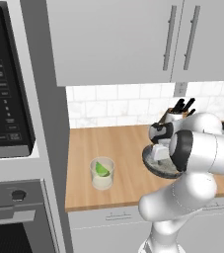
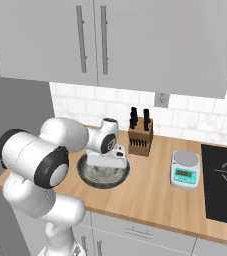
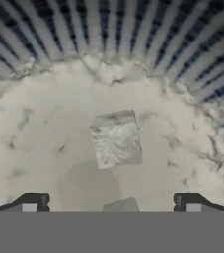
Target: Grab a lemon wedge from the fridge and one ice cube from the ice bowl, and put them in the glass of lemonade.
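Observation:
The glass of lemonade (image 1: 102, 182) stands on the wooden counter (image 1: 123, 143) near its front left, with the green-yellow lemon wedge (image 1: 102, 169) inside it. To its right sits the ice bowl (image 1: 151, 166) (image 2: 103, 176), dark and ribbed. My gripper (image 1: 159, 151) (image 2: 116, 159) reaches down into the bowl. In the hand view the gripper (image 3: 111, 205) is open, its fingertips (image 3: 32, 202) wide apart, and an ice cube (image 3: 116, 138) lies on the pale bowl floor just ahead of them. A second cube (image 3: 121, 204) peeks up between the tips. The fridge is out of view.
A knife block (image 2: 140, 137) stands behind the bowl by the tiled wall. A white kitchen scale (image 2: 185, 170) and a black cooktop (image 2: 225, 182) lie to the right. A black microwave (image 1: 5, 84) over an oven (image 1: 15, 217) borders the counter's left end.

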Robot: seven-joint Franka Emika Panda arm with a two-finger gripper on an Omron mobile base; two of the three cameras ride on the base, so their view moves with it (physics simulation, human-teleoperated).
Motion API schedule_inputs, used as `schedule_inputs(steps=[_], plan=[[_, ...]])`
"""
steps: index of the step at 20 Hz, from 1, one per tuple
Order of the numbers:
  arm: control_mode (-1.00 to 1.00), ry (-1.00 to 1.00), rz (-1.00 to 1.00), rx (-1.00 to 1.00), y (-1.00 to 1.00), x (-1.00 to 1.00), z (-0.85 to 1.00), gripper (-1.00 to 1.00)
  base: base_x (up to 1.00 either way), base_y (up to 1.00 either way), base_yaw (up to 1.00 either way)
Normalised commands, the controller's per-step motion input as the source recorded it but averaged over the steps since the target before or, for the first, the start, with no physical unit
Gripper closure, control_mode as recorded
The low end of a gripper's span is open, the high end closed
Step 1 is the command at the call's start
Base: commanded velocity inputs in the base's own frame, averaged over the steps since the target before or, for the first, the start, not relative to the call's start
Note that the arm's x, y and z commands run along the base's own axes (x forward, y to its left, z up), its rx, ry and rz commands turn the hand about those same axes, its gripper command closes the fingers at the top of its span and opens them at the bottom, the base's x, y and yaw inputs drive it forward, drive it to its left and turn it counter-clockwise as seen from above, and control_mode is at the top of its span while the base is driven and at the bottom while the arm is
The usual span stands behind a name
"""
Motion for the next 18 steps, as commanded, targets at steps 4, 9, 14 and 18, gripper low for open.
schedule_inputs(steps=[4, 9, 14, 18], plan=[[-1.0, 0.0, 0.0, 0.0, 0.0, -0.01, -0.13, -1.0, 0.0, 0.0, 0.0], [-1.0, -0.01, 0.01, 0.0, 0.03, -0.38, 0.0, -1.0, 0.0, 0.0, 0.0], [-1.0, -0.17, 0.0, 0.0, 0.22, -0.4, 0.0, -1.0, 0.0, 0.0, 0.0], [-1.0, -0.09, 0.0, -0.04, 0.13, 0.11, 0.03, -1.0, 0.0, 0.0, 0.0]])
